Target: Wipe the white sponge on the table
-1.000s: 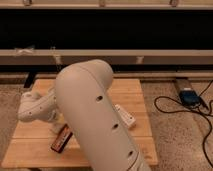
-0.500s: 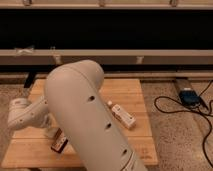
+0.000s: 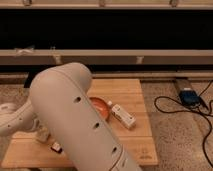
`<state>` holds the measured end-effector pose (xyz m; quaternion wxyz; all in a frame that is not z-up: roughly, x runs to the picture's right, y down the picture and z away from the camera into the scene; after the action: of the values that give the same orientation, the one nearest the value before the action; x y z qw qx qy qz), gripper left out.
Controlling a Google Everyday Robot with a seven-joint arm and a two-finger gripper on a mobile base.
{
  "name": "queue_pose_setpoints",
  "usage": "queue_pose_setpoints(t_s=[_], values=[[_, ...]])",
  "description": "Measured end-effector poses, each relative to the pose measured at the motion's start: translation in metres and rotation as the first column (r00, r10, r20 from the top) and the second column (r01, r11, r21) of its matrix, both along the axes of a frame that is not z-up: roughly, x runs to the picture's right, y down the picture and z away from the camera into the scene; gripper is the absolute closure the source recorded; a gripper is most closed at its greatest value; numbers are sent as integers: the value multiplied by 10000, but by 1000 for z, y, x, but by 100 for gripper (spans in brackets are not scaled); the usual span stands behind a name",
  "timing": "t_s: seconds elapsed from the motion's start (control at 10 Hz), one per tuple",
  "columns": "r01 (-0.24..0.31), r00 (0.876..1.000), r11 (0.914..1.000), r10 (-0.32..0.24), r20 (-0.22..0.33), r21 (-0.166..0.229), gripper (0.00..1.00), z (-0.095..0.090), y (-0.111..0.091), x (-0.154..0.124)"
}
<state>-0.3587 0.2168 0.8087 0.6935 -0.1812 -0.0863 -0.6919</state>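
A thick cream-white arm (image 3: 75,117) fills the middle of the view, running from the lower centre up toward eleven o'clock, where it bends at a rounded elbow. A thinner link (image 3: 17,120) continues from there toward nine o'clock, low over the left part of the desk (image 3: 135,95).

The claw (image 3: 44,134) sits at the end of that link, down near the desk surface at roughly eight o'clock from the centre of the view, close to the left half of the planks. It is mostly hidden by the arm's own bulk, but its fingers are closed; I cannot tell whether anything is held between them.

The white sponge cannot be made out anywhere; the arm covers much of the desk's left and middle.

Just below the claw, at about seven o'clock, one end of a dark red-black bar (image 3: 56,147) peeks out from under the arm, lying flat on the wood. At the desk's centre an orange bowl (image 3: 101,107) shows partly behind the arm. Just beside it at three o'clock lies a white capped bottle (image 3: 122,115) on its side, angled toward five o'clock.

Off the desk at two o'clock, a blue box (image 3: 189,96) with black cables (image 3: 172,107) rests on the speckled floor (image 3: 180,140).
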Motion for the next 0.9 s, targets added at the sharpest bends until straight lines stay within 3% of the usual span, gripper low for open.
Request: queue_pose_setpoints(t_s=[0.5, 0.7, 0.9], values=[[466, 9970, 9989, -470, 618, 69, 96, 1, -6, -46], [729, 9954, 9971, -740, 605, 194, 74, 9, -10, -65], [572, 9970, 9980, -585, 516, 257, 56, 19, -22, -67]])
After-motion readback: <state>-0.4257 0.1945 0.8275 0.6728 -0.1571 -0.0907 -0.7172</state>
